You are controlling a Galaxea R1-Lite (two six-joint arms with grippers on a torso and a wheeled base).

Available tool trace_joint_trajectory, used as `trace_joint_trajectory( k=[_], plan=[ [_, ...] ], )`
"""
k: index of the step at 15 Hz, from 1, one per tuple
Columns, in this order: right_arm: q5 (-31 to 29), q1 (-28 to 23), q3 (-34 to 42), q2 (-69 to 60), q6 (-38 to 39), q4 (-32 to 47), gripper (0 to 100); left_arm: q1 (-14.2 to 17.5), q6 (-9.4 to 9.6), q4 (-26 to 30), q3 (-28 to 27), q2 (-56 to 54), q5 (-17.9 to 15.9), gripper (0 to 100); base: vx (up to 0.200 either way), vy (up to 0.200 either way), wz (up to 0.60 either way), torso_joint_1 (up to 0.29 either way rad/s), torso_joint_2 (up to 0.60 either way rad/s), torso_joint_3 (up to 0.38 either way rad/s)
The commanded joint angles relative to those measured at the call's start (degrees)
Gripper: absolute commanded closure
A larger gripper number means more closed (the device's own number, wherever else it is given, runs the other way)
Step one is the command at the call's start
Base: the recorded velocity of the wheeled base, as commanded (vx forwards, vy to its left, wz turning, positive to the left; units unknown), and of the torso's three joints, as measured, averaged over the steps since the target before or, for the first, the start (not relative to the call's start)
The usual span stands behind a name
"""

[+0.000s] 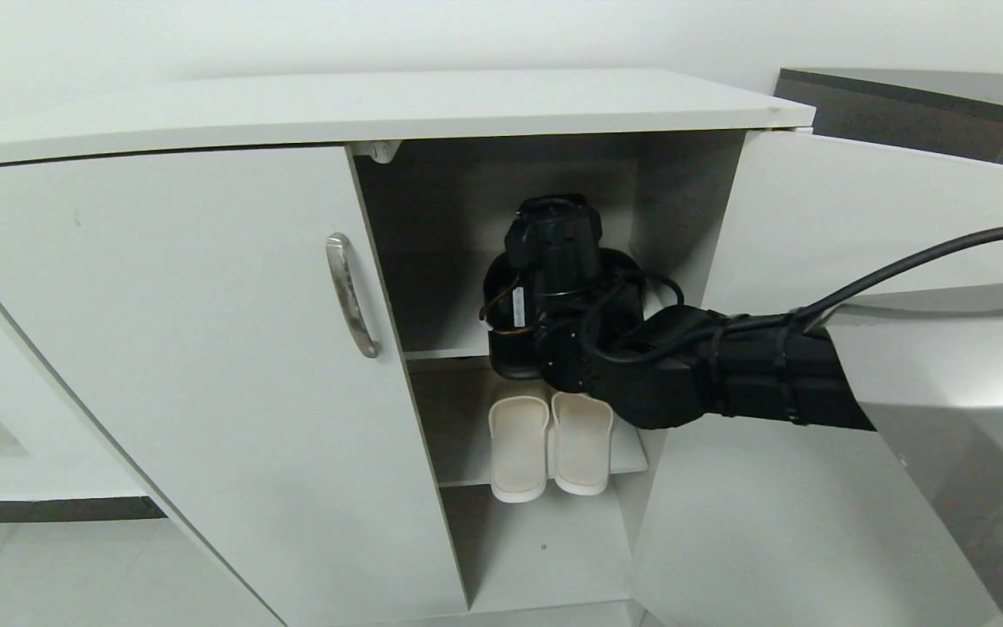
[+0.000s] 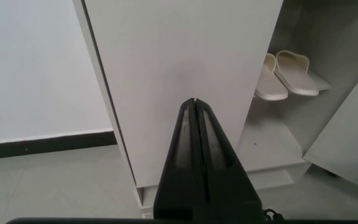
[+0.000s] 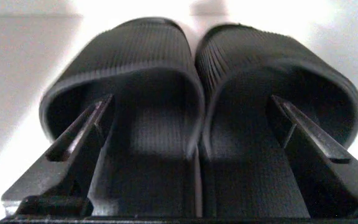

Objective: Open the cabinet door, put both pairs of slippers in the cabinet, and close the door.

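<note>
While the right gripper is sitting in the cabinet, fingers apart — one inside each black slipper on the upper shelf — the left gripper is hanging outside, fingers together.

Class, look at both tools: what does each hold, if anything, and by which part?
The left tool is shut on nothing. The right tool stands open, one finger inside each strap of the black slippers, clamping neither.

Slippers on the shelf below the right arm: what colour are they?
Cream-white slippers; head view shows them best.
</note>
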Motion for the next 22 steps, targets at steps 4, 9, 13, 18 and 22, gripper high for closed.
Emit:
trace_joint_trajectory(
  k=[4, 9, 13, 18, 22],
  plan=[
    [-0.1, 3.2, 13.0, -10.5, 0.2, -3.3, 0, 0.0, 0.00, 0.0, 0.0, 0.0, 0.0, 100, 0.000, 0.000, 0.00, 0.000, 0.00, 0.000],
    [0.3, 5.7, 32.3, -20.1, -0.5, -15.2, 0, 0.1, 0.00, 0.0, 0.0, 0.0, -0.1, 100, 0.000, 0.000, 0.00, 0.000, 0.00, 0.000],
    [8.1, 5.8, 45.8, -26.1, -0.4, -24.0, 0, 0.0, 0.09, 0.0, 0.0, 0.0, -0.1, 100, 0.000, 0.000, 0.00, 0.000, 0.00, 0.000],
    [13.4, 5.4, 55.9, -29.3, -0.3, -31.3, 100, 0.0, 0.09, 0.0, 0.0, 0.0, -0.1, 100, 0.000, 0.000, 0.00, 0.000, 0.00, 0.000],
    [13.4, 5.4, 55.9, -29.1, -0.4, -31.4, 100, 0.0, 0.18, 0.0, 0.0, 0.0, -0.1, 100, 0.000, 0.000, 0.00, 0.000, 0.00, 0.000]
  ],
)
